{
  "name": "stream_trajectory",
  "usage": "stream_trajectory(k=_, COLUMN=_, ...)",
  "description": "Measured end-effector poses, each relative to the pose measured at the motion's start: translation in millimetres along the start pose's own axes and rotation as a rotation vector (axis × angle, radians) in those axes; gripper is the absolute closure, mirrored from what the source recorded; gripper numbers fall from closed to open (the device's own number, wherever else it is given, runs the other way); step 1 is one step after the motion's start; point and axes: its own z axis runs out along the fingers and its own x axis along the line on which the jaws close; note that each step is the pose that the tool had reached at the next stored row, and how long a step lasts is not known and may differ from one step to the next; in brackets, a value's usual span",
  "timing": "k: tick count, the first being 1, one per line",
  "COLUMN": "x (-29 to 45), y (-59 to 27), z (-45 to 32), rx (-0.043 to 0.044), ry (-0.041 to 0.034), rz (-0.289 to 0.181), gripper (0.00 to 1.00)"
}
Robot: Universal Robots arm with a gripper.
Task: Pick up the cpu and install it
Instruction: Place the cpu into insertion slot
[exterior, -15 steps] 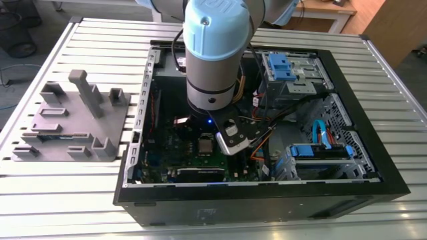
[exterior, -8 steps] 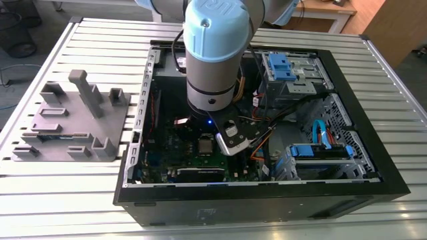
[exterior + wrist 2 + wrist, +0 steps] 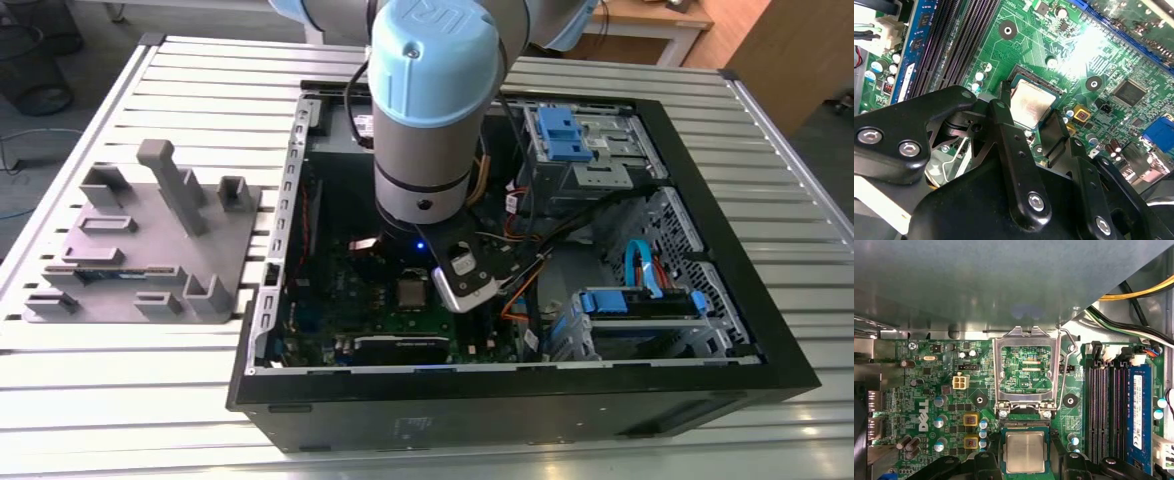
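Note:
The cpu (image 3: 1025, 451), a small square chip with a silver-grey top, lies flat in the socket on the green motherboard (image 3: 944, 390). In both wrist views my gripper (image 3: 1030, 109) is low over it. One black finger (image 3: 1004, 97) is against one side of the cpu (image 3: 1031, 102) and the other is against the opposite side, so the gripper is shut on it. The socket's silver metal frame (image 3: 1026, 367) stands flipped up beside the socket, and its wire lever is raised. In the exterior view the arm (image 3: 424, 120) reaches straight down into the open computer case (image 3: 747, 330).
Black memory slots (image 3: 1104, 405) and a blue-labelled memory stick (image 3: 1138, 410) run beside the socket. Cables (image 3: 1134, 310) cross near the case wall. Blue drive bays (image 3: 574, 135) fill the case's far side. A grey parts fixture (image 3: 147, 240) stands on the slatted table at the exterior view's left.

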Motion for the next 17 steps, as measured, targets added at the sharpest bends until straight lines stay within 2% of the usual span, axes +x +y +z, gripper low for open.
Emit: stream_trajectory(k=17, x=-0.7, y=-0.3, z=2.2, rx=0.0003, ry=0.0000, rz=0.002, gripper=0.53)
